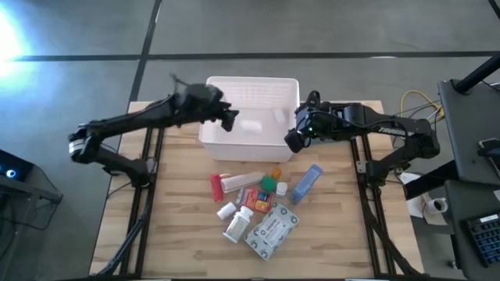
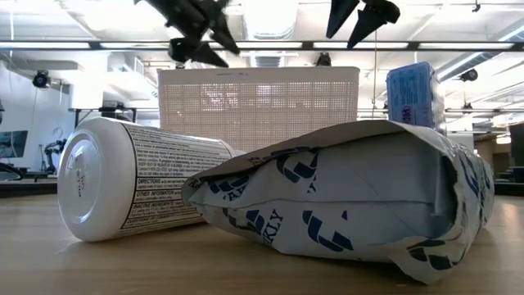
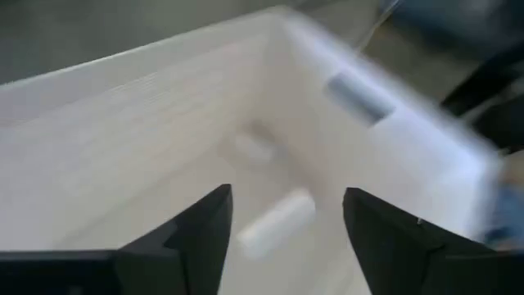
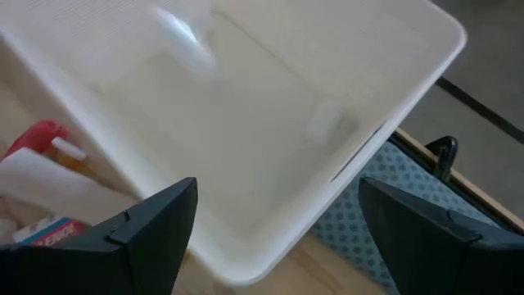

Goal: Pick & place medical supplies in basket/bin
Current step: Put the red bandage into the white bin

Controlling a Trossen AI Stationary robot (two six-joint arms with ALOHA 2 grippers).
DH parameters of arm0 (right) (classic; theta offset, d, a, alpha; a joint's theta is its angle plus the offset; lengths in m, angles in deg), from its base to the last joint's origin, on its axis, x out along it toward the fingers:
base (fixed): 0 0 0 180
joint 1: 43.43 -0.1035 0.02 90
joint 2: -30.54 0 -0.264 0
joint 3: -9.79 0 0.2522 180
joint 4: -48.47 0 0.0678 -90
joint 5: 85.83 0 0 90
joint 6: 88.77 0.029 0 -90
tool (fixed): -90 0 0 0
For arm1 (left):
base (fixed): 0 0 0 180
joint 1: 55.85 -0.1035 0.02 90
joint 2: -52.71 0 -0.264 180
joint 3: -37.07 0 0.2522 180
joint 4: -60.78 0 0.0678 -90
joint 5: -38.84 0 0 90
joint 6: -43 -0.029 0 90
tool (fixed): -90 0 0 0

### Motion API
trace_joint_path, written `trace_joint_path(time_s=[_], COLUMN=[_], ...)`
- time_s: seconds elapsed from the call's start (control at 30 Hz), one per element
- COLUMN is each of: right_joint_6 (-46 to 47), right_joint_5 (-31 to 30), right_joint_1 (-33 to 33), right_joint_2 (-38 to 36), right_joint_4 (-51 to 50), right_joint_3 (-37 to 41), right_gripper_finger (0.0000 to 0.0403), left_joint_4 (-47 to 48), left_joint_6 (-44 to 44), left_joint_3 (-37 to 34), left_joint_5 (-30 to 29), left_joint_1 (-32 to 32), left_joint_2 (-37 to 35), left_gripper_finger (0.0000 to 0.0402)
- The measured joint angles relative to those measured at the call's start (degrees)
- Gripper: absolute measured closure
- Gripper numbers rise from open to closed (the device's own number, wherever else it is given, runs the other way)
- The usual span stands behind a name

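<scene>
I see the white basket (image 1: 251,117) at the wooden worktop's (image 1: 180,234) far edge, supplies (image 1: 258,204) scattered mid-worktop. My left tool (image 3: 282,221) and right tool (image 4: 278,221) hover over the basket, the left half open, the right wide, both empty. Beyond lie grey floor and ceiling lights.

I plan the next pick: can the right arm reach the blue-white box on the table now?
Probably yes: the right gripper is open and empty at the basket's right edge, and the blue-white box lies uncovered just in front.
</scene>
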State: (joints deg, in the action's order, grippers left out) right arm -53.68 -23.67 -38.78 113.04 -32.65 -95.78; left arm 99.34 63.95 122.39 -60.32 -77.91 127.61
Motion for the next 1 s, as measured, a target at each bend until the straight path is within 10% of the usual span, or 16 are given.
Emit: trace_joint_path(time_s=[0.23, 0.5, 0.77, 1.0], right_joint_6=[0.5, 0.4, -2.5, -5.2], right_joint_5=[-0.6, -0.7, -0.8, -0.8], right_joint_1=[-1.3, -1.3, -1.2, -1.2], right_joint_2=[0.0, 0.0, 0.0, 0.0], right_joint_4=[0.0, 0.0, 0.2, 0.3], right_joint_3=[0.0, 0.1, 0.1, 0.1], right_gripper_finger=[0.0074, 0.0074, 0.0074, 0.0074], left_joint_4=[34.5, 57.1, 50.7, 23.5], left_joint_6=[0.5, 35.1, 73.5, 86.7], left_joint_3=[19.7, 19.6, -0.2, -19.2], left_joint_5=[-13.9, -18.0, -18.8, -17.9], left_joint_1=[9.3, 29.3, 46.4, 49.0], left_joint_2=[3.2, 1.8, 2.1, 2.1], left_gripper_finger=[0.0170, 0.0193, 0.0198, 0.0150])
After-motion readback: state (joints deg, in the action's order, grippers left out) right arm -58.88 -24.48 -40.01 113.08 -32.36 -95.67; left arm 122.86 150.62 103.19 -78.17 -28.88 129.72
